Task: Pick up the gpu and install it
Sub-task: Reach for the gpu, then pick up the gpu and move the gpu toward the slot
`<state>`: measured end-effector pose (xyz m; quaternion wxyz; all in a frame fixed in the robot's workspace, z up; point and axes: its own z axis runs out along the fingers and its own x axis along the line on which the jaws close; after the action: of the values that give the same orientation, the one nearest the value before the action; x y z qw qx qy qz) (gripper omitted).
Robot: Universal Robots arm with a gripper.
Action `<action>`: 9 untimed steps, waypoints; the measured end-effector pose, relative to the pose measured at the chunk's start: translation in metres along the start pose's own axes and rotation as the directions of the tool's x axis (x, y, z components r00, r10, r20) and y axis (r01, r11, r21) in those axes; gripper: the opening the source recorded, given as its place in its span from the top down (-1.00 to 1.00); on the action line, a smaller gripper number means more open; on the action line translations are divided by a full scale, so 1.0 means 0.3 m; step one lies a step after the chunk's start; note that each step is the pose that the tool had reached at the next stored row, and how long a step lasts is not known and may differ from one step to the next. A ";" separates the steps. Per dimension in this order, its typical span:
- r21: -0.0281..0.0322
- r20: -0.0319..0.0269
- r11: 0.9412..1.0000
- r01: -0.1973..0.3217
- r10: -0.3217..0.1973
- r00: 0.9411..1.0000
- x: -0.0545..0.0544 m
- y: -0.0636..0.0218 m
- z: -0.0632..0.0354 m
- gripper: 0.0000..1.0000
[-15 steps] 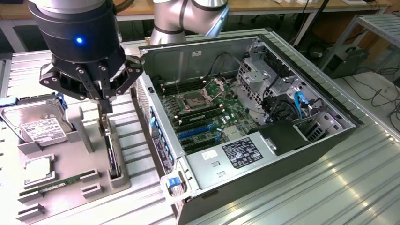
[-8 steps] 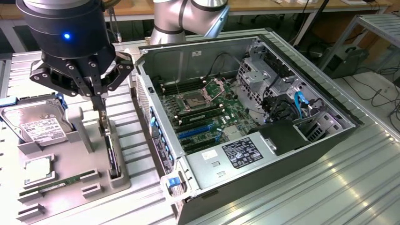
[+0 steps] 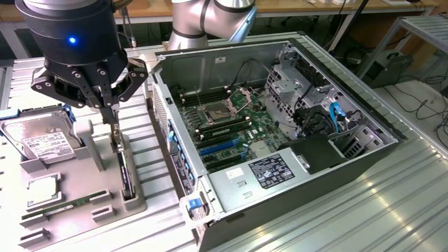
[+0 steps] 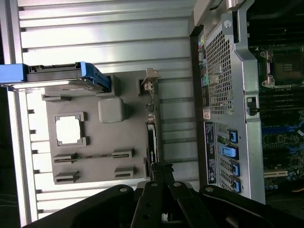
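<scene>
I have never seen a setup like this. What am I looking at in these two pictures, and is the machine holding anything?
This is a robot arm with a black gripper at its end. One picture comes from a camera off the arm, the other from a camera on its wrist, looking past the gripper. On the ribbed metal table sit an open computer case and a grey tray of parts: a hard drive, a processor chip, a RAM stick and the gpu, a thin card standing on edge. The gripper is shut, its tips at the gpu's upper edge; it is not pinching the card.
</scene>
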<state>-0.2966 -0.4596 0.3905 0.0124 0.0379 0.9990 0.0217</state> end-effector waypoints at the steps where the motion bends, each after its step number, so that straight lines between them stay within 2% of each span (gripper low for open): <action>1: 0.000 0.000 1.000 0.000 0.000 1.000 0.000 0.000 0.000 0.79; 9: 0.000 0.000 1.000 0.000 0.000 1.000 0.000 0.000 0.000 0.77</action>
<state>-0.2966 -0.4596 0.3904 0.0124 0.0379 0.9990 0.0217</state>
